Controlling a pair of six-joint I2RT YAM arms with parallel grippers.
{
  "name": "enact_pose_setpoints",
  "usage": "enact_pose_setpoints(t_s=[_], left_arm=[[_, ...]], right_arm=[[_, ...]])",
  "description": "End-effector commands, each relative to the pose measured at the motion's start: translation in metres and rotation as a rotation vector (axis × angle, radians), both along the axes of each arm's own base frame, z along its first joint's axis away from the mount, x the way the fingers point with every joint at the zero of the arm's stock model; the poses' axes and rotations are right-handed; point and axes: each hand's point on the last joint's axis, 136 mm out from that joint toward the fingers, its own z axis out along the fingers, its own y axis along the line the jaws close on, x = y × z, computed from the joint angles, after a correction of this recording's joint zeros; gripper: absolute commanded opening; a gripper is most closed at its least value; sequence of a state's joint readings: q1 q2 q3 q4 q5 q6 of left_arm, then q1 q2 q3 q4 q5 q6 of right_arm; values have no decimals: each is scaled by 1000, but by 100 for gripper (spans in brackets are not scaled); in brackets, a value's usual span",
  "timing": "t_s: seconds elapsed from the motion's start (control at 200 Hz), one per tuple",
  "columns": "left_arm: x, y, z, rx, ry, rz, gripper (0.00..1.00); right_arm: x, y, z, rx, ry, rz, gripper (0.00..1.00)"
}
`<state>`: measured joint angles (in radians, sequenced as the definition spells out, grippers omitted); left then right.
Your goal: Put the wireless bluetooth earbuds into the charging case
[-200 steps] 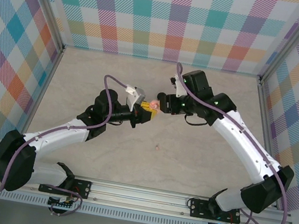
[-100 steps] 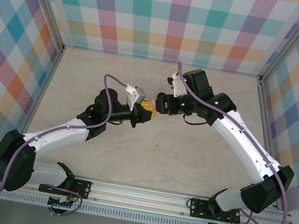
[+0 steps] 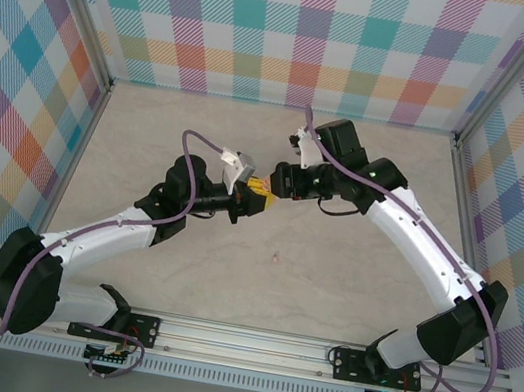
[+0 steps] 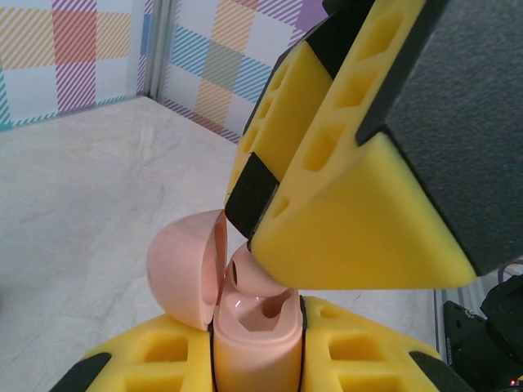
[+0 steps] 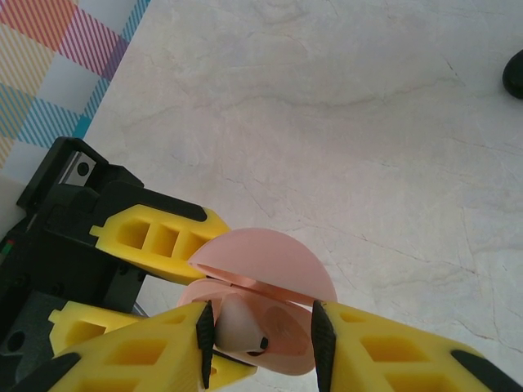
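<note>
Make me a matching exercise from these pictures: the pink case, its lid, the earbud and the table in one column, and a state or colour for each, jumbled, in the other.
Things:
1. case
2. lid
3. earbud
4. table

States:
A. marbled beige
B. between the right gripper's fingers
C. swung open
D. clamped in the left gripper

Pairs: 1-D, 2-C, 3-B, 4-A.

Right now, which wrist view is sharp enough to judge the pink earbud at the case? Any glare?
Right wrist view: small pale pink earbud between the right hand's yellow fingers is sharp and evenly lit. Left wrist view: open pink plastic charging case carries a glossy highlight inside; the close fingers look slightly soft.
</note>
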<state>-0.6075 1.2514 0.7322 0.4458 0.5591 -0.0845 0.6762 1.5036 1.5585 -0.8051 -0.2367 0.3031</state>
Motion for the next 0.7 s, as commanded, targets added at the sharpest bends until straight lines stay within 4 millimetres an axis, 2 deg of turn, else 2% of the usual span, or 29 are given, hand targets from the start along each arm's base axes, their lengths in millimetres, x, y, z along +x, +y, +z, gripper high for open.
enact_pose_setpoints(t_s=[0.0, 0.32, 0.695], left_arm=[[-12, -3, 42, -72, -123, -57, 7], [-13, -1, 46, -70, -132, -52, 8], [-11, 0, 51, -74, -144, -36, 8]], right_arm=[[4, 2, 2, -14, 0, -13, 39], [7, -4, -4, -76, 26, -44, 39], [12, -15, -9, -173, 65, -111, 33]])
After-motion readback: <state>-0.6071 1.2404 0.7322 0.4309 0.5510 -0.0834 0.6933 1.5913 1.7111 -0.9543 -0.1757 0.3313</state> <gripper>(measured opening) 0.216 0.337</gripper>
